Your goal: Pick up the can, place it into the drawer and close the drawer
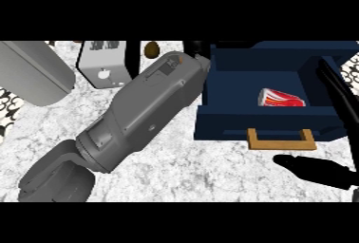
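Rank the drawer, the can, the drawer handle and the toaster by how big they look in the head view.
1. drawer
2. toaster, partly hidden
3. can and drawer handle: look about alike, and the can is partly hidden inside the drawer.

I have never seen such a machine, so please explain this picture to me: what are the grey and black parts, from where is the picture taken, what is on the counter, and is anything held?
The picture looks steeply down from the robot's head onto a marble counter. The big grey shape is the robot's left forearm, reaching up toward a dark blue drawer. Its left hand is mostly hidden, so I cannot tell its fingers. The black shape at lower right is the right hand, fingers straight, holding nothing, just below the drawer's wooden handle. The drawer is open, and a red can lies inside. A white appliance and a small brown object stand at the back.
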### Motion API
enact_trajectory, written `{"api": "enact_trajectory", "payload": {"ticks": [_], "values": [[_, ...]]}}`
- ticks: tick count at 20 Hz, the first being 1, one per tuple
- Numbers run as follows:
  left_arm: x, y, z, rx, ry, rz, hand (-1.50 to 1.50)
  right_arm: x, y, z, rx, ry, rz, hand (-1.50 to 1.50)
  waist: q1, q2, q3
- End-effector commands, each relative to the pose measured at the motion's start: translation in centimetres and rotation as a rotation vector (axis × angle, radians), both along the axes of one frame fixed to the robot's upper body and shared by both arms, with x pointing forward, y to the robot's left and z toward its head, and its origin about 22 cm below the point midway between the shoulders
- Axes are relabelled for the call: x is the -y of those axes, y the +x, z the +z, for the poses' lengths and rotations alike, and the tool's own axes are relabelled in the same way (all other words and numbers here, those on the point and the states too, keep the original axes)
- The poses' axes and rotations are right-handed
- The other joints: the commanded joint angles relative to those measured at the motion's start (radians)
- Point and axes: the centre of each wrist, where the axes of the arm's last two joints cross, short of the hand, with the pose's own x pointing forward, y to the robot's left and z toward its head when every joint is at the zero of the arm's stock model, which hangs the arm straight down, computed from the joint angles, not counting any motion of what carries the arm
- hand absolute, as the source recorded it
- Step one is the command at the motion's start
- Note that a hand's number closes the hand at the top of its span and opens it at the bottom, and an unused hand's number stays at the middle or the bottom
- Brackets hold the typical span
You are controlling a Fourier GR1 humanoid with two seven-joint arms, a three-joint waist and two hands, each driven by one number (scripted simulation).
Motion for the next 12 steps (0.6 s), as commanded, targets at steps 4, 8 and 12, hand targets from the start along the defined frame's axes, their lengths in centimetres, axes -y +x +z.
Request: {"api": "enact_trajectory", "payload": {"ticks": [4,8,12], "values": [[-2.5,0.9,0.5,-0.009,0.016,0.031,-1.5,-4.0,5.6,-2.0,0.006,-0.2,0.008,-1.5,0.016,-0.005,0.0],[-2.9,0.8,0.7,-0.009,0.012,0.032,-1.5,-5.1,8.7,-3.6,-0.009,-0.315,0.009,-1.5,0.017,-0.004,0.0],[-4.6,0.9,1.7,-0.009,0.021,0.032,-1.5,-6.8,11.2,-4.2,-0.058,-0.456,-0.043,-1.5,0.037,-0.01,-0.001]]}}
